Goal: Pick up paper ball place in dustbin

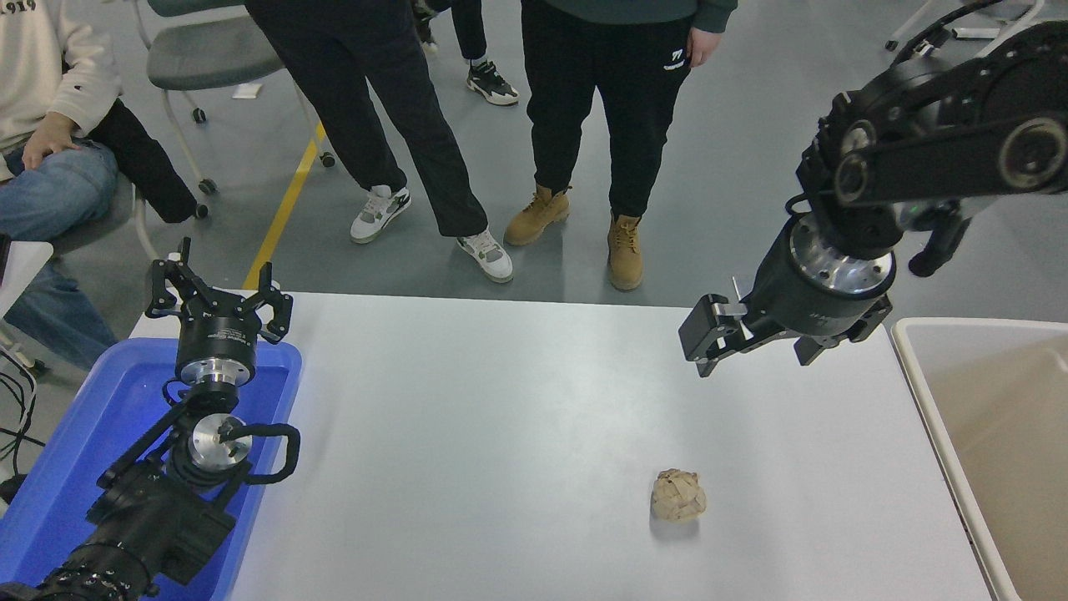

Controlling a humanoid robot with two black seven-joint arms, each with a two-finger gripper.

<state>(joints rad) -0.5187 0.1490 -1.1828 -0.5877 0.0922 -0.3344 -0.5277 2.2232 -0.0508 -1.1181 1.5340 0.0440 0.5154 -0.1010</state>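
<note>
The tan crumpled paper ball (678, 495) lies on the white table (501, 417), right of the middle and toward the near edge. My right gripper (751, 355) hangs open above the table's far right part, well beyond the ball and a little to its right, holding nothing. At the table's right edge stands the beige dustbin (911, 335), partly cut off by the picture. My left gripper (215, 284) is parked open at the far left, over the blue tray.
A bright blue tray (75, 451) sits at the table's left end under the left arm. Three people stand on the floor past the far edge (617, 167), and another sits at the upper left (50, 125) beside a wheeled chair (209, 58).
</note>
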